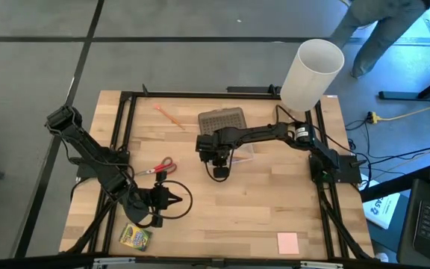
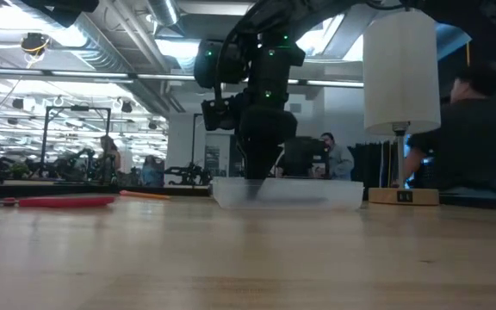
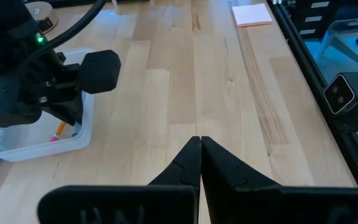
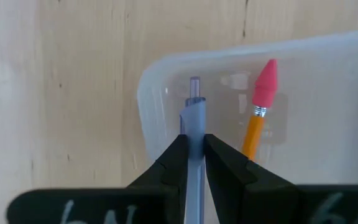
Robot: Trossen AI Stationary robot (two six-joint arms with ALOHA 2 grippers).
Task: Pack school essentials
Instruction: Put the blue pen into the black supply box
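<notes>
Wooden table (image 1: 260,217); seemingly people (image 2: 332,159) behind.

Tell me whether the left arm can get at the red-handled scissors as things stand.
Probably yes. The scissors lie on bare table beside the left gripper, nothing between them. Its fingers are shut and empty, so it must open first. The right gripper holds the blue pen over the case.

Bright overhead light; low view dim, backlit.
</notes>
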